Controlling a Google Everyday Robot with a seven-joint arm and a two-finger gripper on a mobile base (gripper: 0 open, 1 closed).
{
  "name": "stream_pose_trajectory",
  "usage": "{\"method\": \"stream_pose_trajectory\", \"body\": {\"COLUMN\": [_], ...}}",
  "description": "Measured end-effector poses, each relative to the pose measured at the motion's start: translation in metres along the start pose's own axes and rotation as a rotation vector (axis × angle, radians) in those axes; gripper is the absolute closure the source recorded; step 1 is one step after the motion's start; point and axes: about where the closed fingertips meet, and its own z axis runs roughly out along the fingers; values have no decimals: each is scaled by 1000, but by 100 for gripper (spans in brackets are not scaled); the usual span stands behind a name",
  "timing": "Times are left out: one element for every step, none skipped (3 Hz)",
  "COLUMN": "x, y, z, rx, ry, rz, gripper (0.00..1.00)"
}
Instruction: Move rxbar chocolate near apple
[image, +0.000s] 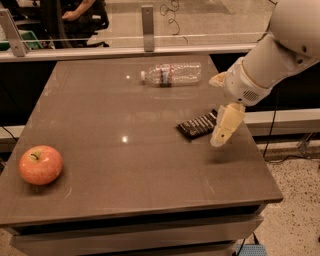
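Observation:
The rxbar chocolate (198, 125), a flat black wrapper with white lettering, lies on the brown table (125, 170) right of centre. The apple (41, 164), red-orange with a stem dimple, sits near the table's front left edge, far from the bar. My gripper (222, 131) hangs from the white arm entering at the upper right. It points down just above the table, over the bar's right end.
A clear plastic water bottle (171, 73) lies on its side at the back of the table. A glass partition with metal posts (147, 26) runs behind the table. The table's right edge is just beyond the gripper.

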Motion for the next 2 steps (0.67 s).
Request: {"method": "stream_pose_trajectory", "body": {"x": [-3,-6], "y": [-9,-18], "z": [25,54], "rx": [-27,-60], "ry": [34,74], "rz": [9,21], "gripper": [0,0]}}
